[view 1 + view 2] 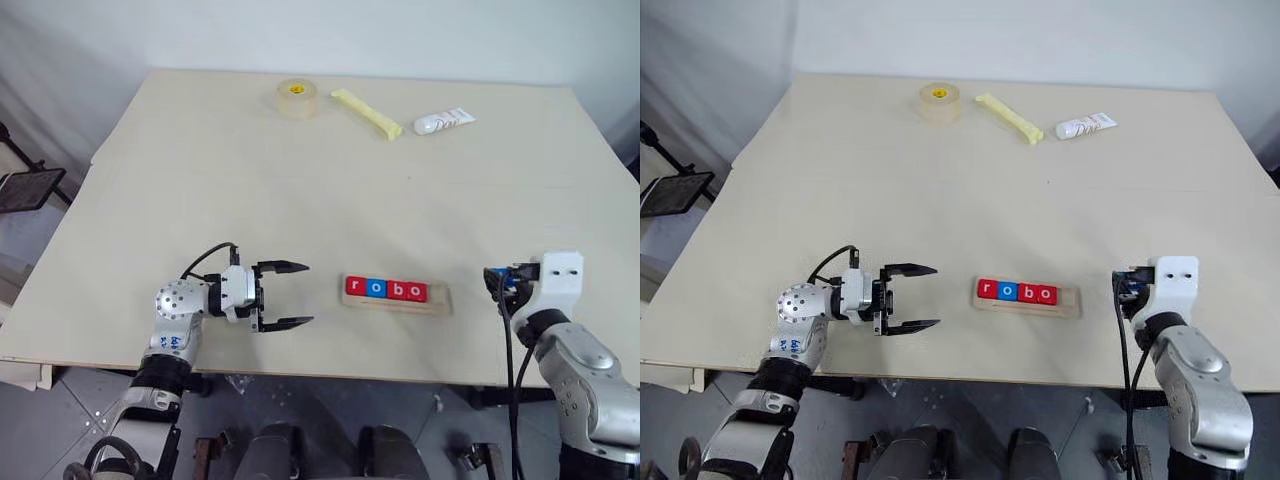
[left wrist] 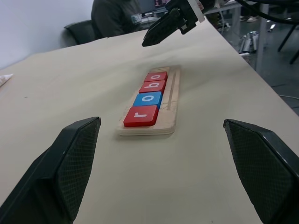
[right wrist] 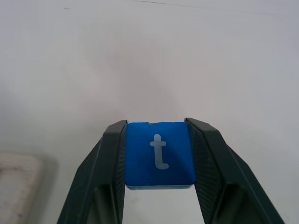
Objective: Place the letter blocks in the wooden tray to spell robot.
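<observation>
The t block is a small flat blue tile, judged light and rigid, with smooth faces that could slip if pinched lightly. Best hold is across two opposite side edges, flat face up. That is the hold it has now: the right gripper is clamped on it, one finger on each side edge, letter facing up and readable.

The tray lies near the table's front edge, roughly midway along it. It holds four blocks in a row, red r, blue o, red b, red o, touching one another. The slot at the tray's right end is bare wood. Judgement: only the t is left to place.

The right gripper with the t sits above the front edge, toward the front right corner, apart from the tray's right end. The free slot is the nearest part of the tray to it.

The left gripper hovers over the front edge toward the front left corner. It is level, pointing at the tray's left end, its fingers spread wide and holding nothing. There is a clear gap between it and the tray.

Risk, as judged: the light tray may slide if the tile catches on the rim.
</observation>
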Action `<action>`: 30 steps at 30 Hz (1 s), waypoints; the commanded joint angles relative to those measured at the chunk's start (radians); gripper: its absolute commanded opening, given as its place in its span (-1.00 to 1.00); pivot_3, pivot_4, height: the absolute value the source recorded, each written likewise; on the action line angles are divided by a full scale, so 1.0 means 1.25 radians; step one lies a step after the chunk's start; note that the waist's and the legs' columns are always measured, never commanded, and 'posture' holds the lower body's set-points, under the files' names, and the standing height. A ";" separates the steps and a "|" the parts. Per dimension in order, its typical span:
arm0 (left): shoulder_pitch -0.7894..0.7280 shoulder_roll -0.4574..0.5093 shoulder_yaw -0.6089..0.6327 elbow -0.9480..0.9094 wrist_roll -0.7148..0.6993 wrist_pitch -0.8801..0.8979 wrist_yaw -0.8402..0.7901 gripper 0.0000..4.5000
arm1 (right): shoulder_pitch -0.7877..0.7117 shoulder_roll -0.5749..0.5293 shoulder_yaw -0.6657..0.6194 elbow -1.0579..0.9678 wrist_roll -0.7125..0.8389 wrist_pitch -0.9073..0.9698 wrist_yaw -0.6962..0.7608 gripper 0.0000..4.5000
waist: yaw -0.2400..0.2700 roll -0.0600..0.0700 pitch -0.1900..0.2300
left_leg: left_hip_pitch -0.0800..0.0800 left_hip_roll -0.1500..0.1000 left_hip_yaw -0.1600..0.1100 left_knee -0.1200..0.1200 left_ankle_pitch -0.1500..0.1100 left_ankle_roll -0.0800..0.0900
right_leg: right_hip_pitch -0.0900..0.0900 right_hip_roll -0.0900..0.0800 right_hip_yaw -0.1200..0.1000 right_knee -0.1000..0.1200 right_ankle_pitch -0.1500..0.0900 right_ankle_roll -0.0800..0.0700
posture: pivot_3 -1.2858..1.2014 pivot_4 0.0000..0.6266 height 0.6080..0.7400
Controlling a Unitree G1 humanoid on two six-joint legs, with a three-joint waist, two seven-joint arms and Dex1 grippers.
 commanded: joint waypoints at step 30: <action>-0.010 -0.008 0.012 -0.024 -0.028 0.026 -0.031 1.00 | 0.120 -0.260 0.005 -0.014 0.066 -0.056 0.283 0.99 | 0.000 0.000 0.000 | 0.000 0.000 0.000 0.000 0.000 0.000 | 0.001 0.000 0.000 -0.002 0.000 0.000 | 0.03 -0.52 1.00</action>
